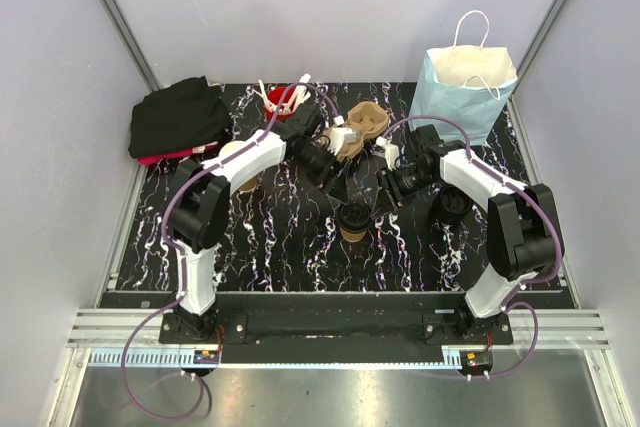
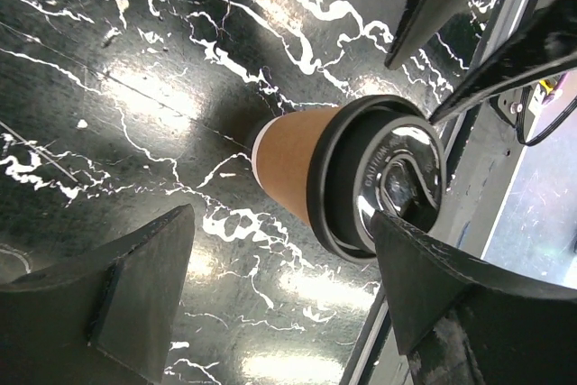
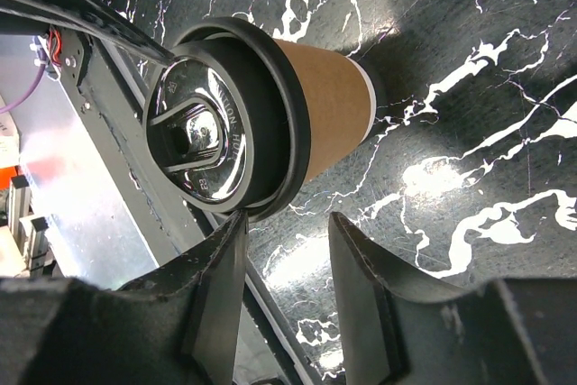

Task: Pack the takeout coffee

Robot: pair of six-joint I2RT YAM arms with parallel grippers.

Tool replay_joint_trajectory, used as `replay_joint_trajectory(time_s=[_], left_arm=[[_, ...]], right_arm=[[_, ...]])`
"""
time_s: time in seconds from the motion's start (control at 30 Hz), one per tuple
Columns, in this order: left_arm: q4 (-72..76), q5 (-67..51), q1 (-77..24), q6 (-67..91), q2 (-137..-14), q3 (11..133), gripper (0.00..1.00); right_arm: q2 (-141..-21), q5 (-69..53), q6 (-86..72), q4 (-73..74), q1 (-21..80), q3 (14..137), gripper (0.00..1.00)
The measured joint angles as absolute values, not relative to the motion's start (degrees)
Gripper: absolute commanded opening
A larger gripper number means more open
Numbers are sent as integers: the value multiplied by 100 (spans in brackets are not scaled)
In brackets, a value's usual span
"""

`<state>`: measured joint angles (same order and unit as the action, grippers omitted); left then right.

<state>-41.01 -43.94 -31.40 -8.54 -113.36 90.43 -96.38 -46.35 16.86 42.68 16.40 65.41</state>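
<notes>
Pale lilac-grey walls (image 1: pixel 330 7) close in three sides of the cell, with slim metal posts running down the back corners. The floor of it is a black marble-patterned table (image 1: pixel 270 257) veined in white, glossy enough to throw back bright patches of light, and edged at the near side by ribbed aluminium rails (image 1: pixel 330 327). At the far right stands a light blue paper bag (image 1: pixel 462 97) with white rope handles, and at the far left lies a folded black cloth (image 1: pixel 180 117). Between them, at the back, sit a brown moulded-pulp cup carrier (image 1: pixel 365 125) and a red plastic cup (image 1: pixel 282 99) of white utensils. The small tan kraft-paper coffee cup (image 1: pixel 352 219), capped with a black plastic lid (image 2: pixel 383 178), stands upright at the table's middle. The left gripper (image 2: pixel 275 223) hangs above it with its fingers spread wide and gripping nothing. The right gripper (image 3: pixel 288 223) shows a narrower gap, also empty, with the lid just beyond its tips.
</notes>
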Motion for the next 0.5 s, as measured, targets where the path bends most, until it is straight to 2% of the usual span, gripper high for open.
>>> replay_joint_trajectory(time_s=[0.5], left_arm=[[-4104,-4355,-3269,-847,-11378,9037,82]], right_arm=[[-9933,-4558,1568,4128,1640,6775,49]])
